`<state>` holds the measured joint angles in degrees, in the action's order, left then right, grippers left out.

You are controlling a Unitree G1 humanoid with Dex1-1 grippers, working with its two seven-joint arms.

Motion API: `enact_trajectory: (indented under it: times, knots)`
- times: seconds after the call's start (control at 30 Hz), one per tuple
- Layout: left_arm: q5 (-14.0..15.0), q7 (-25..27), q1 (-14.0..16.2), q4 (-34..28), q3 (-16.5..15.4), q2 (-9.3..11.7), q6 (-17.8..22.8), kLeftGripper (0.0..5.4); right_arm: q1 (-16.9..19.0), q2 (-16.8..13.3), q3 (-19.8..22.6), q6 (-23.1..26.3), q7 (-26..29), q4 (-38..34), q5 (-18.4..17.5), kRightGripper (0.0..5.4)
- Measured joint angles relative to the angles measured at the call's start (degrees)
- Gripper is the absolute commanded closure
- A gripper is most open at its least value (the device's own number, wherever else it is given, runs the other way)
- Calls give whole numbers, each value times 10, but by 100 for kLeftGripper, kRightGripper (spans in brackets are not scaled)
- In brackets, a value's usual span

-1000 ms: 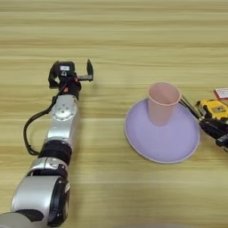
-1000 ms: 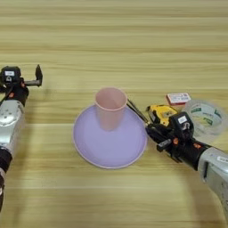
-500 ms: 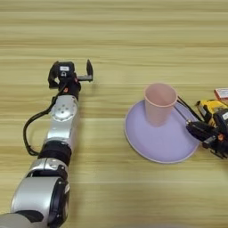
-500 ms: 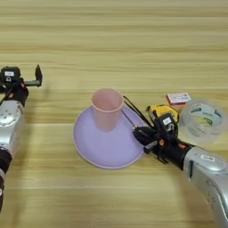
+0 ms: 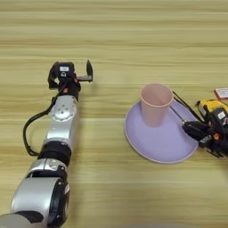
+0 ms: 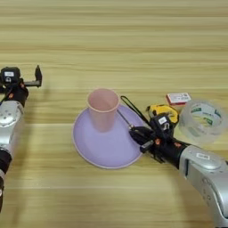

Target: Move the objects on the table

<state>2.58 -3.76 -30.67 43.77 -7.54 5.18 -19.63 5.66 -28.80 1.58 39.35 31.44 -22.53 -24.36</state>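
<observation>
A pale pink cup [image 6: 103,115] stands upright on the lilac plate [image 6: 100,149]. A thin screwdriver [image 6: 125,120] reaches over the plate's right rim, its tip near the cup. A yellow-and-black tape measure [image 6: 164,111] rests just right of the plate, and its black strap [image 6: 133,109] trails toward the cup. My right gripper [image 6: 141,139] sits low over the plate's right rim at the screwdriver's near end, closed on its handle. My left gripper [image 5: 71,75] rests open on the table [image 5: 114,35] far to the left, away from everything.
A small red-and-white box [image 6: 178,98] lies behind the tape measure. A clear tape roll [image 6: 202,120] sits at the right, close to my right forearm. My left arm stretches along the table's left side.
My right gripper has moved left from beside the tape measure onto the plate's right rim. The cup has slid slightly left on the plate. The left arm is unmoved.
</observation>
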Motion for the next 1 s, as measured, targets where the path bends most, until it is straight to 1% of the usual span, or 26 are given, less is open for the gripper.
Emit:
enact_trajectory:
  times: [0.23, 0.27, 0.33, 0.37, 0.8, 0.83, 0.9, 0.97, 1.0]
  knots:
    - [0, 0, 0, -2, 0, 0, 2, 0, -3, 2, -1, -2, -6, 8, 9, 452]
    - [0, 0, 0, -3, 0, 0, 2, 0, -3, 2, -2, -2, -7, 10, 10, 423]
    - [0, 0, 0, -4, 0, 0, 3, 0, -5, 2, -3, -3, -7, 11, 12, 414]
    - [0, 1, 0, -4, 0, 0, 3, 0, -6, 3, -4, -3, -7, 11, 12, 394]
    - [0, 2, 0, -4, -1, 0, 3, 0, -6, 6, -2, -9, -8, 6, 8, 257]
    - [0, 1, 0, -4, -1, 0, 3, 0, -6, 6, 1, -9, -8, 2, 7, 249]
    - [0, 1, 0, -4, -1, 0, 3, 0, -6, 5, 13, -11, -8, -9, 4, 215]
    - [0, 1, 0, -4, -1, 0, 4, 0, -5, 3, 17, -12, -8, -14, 4, 197]
    - [0, 1, 0, -4, -1, 0, 4, 0, -5, 3, 26, -12, -7, -17, 3, 182]
